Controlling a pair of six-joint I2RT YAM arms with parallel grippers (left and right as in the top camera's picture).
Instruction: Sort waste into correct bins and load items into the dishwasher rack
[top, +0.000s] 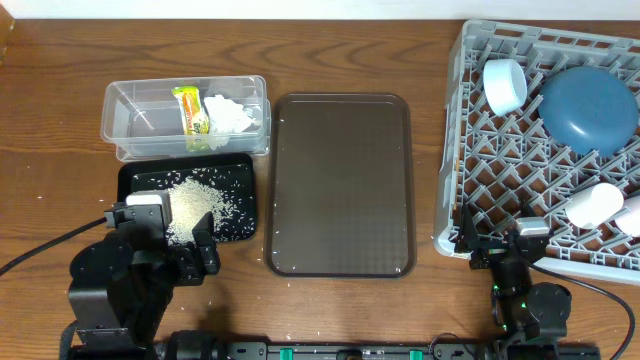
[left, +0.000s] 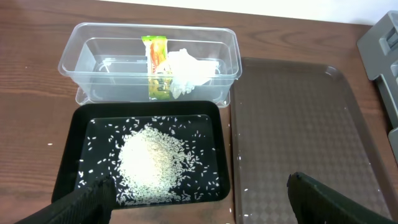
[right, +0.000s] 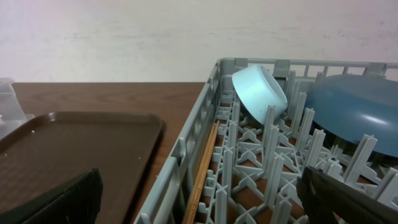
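The clear tub (top: 130, 120) holds the snack wrapper (top: 190, 118) and the white tissue (top: 232, 115); both also show in the left wrist view, wrapper (left: 157, 65) and tissue (left: 189, 70). The black tray (top: 140, 180) holds a heap of rice (top: 195, 200), also in the left wrist view (left: 152, 158). The grey rack (top: 470, 150) holds the blue bowl (top: 590, 108), a white bowl (top: 505, 85), a white cup (top: 595, 205) and a chopstick (right: 205, 165). My left gripper (left: 199, 205) is open and empty at the black tray's near edge. My right gripper (right: 199, 199) is open and empty over the rack's near left corner.
A large brown serving tray (top: 340, 185) lies between the bins and the rack. A few rice grains lie scattered on the wooden table around the black tray and by the serving tray's near edge. The rack reaches past the right edge of the overhead view.
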